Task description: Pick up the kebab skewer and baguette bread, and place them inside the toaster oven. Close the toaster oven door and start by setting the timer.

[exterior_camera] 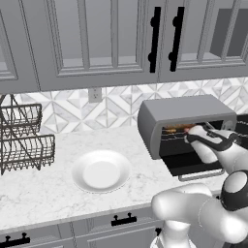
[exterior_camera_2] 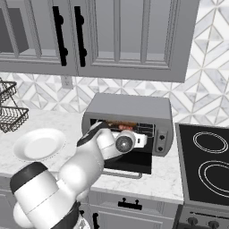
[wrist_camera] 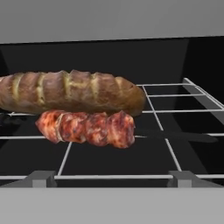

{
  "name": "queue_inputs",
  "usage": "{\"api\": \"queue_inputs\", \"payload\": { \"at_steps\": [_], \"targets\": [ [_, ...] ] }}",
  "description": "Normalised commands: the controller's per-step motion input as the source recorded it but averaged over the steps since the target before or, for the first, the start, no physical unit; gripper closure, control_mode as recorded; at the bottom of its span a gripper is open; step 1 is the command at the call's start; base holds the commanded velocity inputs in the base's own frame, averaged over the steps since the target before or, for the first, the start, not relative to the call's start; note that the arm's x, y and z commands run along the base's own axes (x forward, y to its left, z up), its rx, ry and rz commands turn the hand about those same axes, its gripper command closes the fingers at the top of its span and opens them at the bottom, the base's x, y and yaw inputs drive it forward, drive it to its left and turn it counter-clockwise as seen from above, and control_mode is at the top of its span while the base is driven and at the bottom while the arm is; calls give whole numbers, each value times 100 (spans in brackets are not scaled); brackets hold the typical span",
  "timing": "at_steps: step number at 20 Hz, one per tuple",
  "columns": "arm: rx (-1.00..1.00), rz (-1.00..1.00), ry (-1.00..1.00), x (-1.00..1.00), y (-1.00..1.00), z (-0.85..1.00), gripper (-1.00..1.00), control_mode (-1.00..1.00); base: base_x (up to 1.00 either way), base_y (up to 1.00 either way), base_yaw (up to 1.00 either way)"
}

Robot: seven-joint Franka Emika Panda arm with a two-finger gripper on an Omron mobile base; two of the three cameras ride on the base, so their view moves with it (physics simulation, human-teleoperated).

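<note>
The toaster oven stands on the counter with its door folded down flat in front of it. On its wire rack lies the golden-brown baguette bread, and the kebab skewer rests just in front of it, side by side with it. My gripper reaches into the oven mouth above the lowered door. In the hand view its tips stand wide apart, open, with nothing between them and short of the food. From the right, the hand hides part of the oven opening.
A white plate sits on the marble counter to the left of the oven. A wire dish rack stands at the far left. A black cooktop lies right of the oven. Wall cabinets hang overhead.
</note>
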Motion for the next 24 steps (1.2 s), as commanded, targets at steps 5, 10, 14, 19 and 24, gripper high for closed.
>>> {"api": "queue_inputs", "payload": {
  "at_steps": [5, 10, 14, 19, 24],
  "targets": [
    [0, 0, 0, 18, 0, 0, -100, -100, 0, 0, 0],
    [0, 0, 0, 16, 0, 0, -100, -100, 0, 0, 0],
    [0, 0, 0, 11, 3, 0, -100, -100, 0, 0, 0],
    [0, 0, 0, 5, 3, 0, -100, -100, 0, 0, 0],
    [0, 0, 0, -7, 0, 6, -100, -100, 0, 0, 0]
  ]
}}
